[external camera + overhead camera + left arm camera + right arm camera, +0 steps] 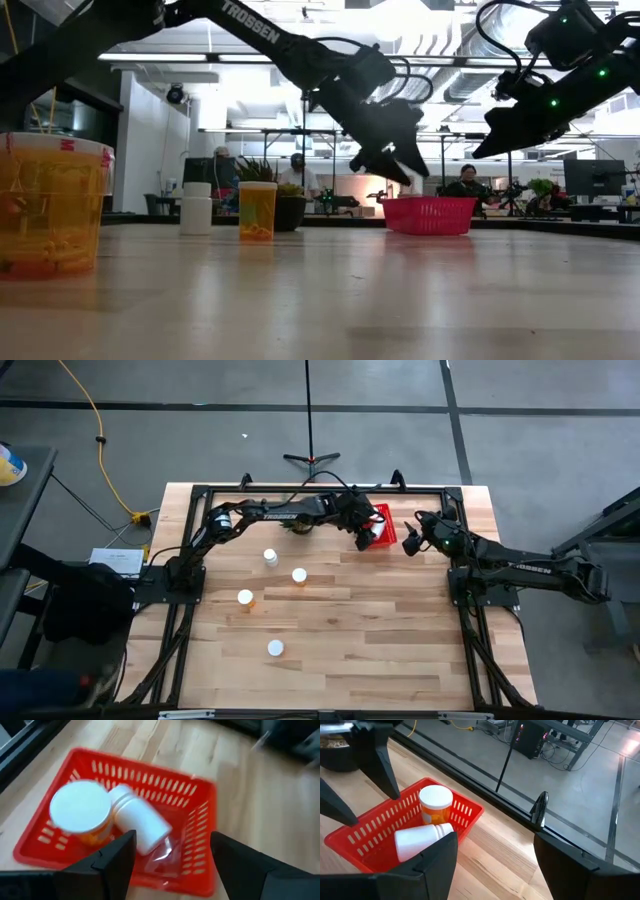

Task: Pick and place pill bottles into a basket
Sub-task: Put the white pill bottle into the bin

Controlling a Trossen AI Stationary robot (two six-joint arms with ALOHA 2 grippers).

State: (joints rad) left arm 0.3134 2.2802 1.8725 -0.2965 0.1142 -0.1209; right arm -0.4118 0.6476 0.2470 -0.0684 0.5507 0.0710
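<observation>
The red basket [381,527] stands at the table's far side, right of centre. Inside it, one orange pill bottle [80,813] stands upright on its base, white cap up, and a white bottle [141,823] lies on its side against it. My left gripper [172,865] hangs open just above the basket's near part [430,215], with nothing between its fingers. My right gripper [495,865] waits open to the right of the basket, raised off the table. Several more pill bottles [270,557] stand upright on the wood left of centre.
A small potted plant [297,527] sits just left of the basket, under the left arm. The black frame rail [320,488] runs along the far edge behind the basket. One bottle [50,205] stands near the front edge.
</observation>
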